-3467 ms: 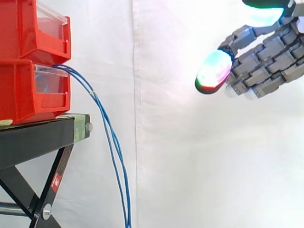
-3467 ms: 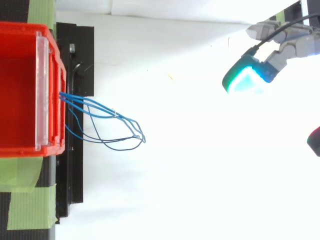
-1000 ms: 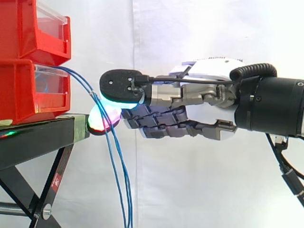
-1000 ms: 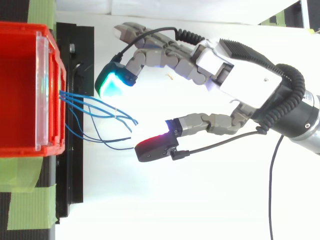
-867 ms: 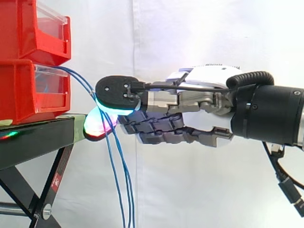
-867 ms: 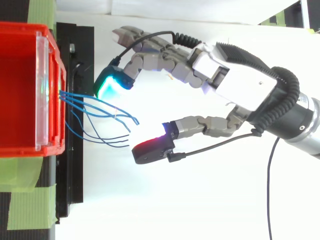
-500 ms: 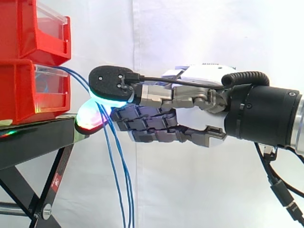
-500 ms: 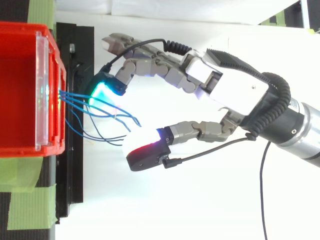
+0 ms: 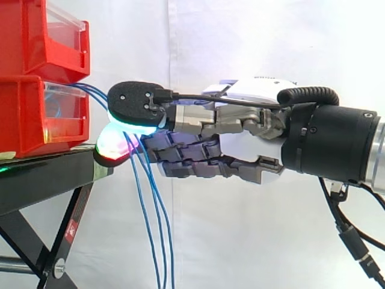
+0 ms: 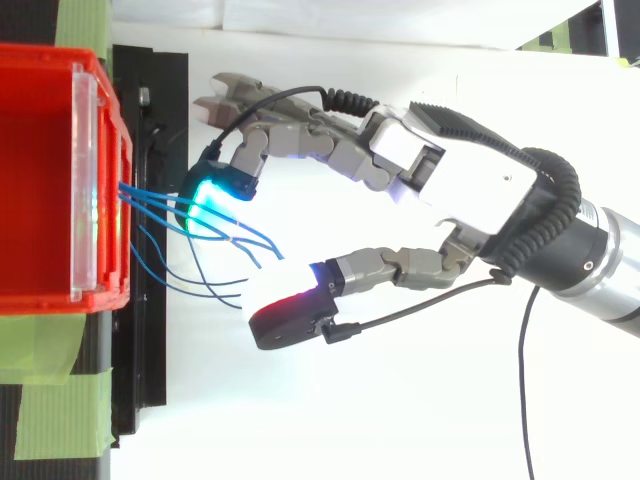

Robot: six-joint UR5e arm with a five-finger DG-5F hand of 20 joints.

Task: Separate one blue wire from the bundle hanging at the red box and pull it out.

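Several thin blue wires leave the front of the lower red bin and hang down past the stand's edge. My hand reaches in from the right, level with the bin front. A green-glowing fingertip is under the upper wires close to the bin. The thumb, glowing red and white, stands on the other side of the bundle, apart from the finger. The wires run through the wide gap between them, and nothing is pinched.
A second red bin is stacked above the lower one. Both sit on a black stand with green tape on it. Behind everything hangs a white curtain.
The hand came in from the right and moved left to the wires. Its green fingertip has come in under the upper wires, and the hanging strands have shifted and spread a little.
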